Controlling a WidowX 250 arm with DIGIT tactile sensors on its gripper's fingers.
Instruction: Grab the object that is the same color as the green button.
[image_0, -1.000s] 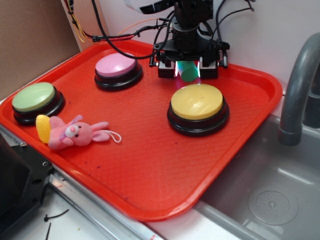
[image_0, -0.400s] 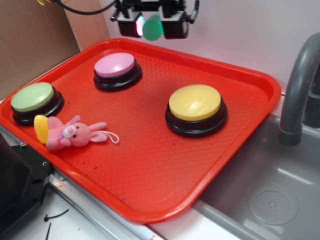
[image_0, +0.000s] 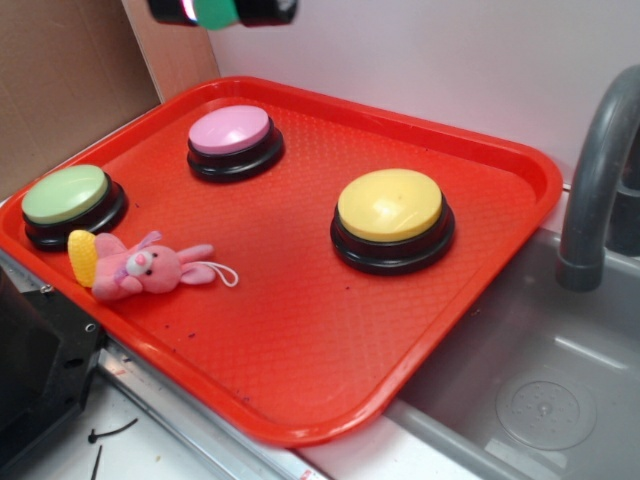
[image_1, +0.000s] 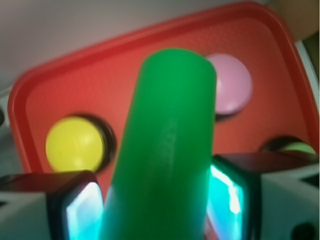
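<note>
The green cylinder block (image_1: 162, 150) fills the middle of the wrist view, clamped between the two glowing pads of my gripper (image_1: 159, 205). In the exterior view the gripper (image_0: 214, 12) is at the very top edge, high above the tray's far left corner, with the green block (image_0: 213, 14) showing between its fingers. The green button (image_0: 66, 195) sits at the tray's left edge, far below and to the left of the gripper; only its edge (image_1: 299, 147) peeks out in the wrist view.
On the red tray (image_0: 300, 330) stand a pink button (image_0: 231, 130) at the back and a yellow button (image_0: 390, 205) at the right. A pink plush rabbit (image_0: 150, 267) with a yellow piece lies near the front left. A grey sink (image_0: 540, 390) and faucet (image_0: 595, 150) lie to the right.
The gripper has risen and moved left with the green block in it, from just above the tray near the yellow button to the frame's top edge. Nothing on the tray moved.
</note>
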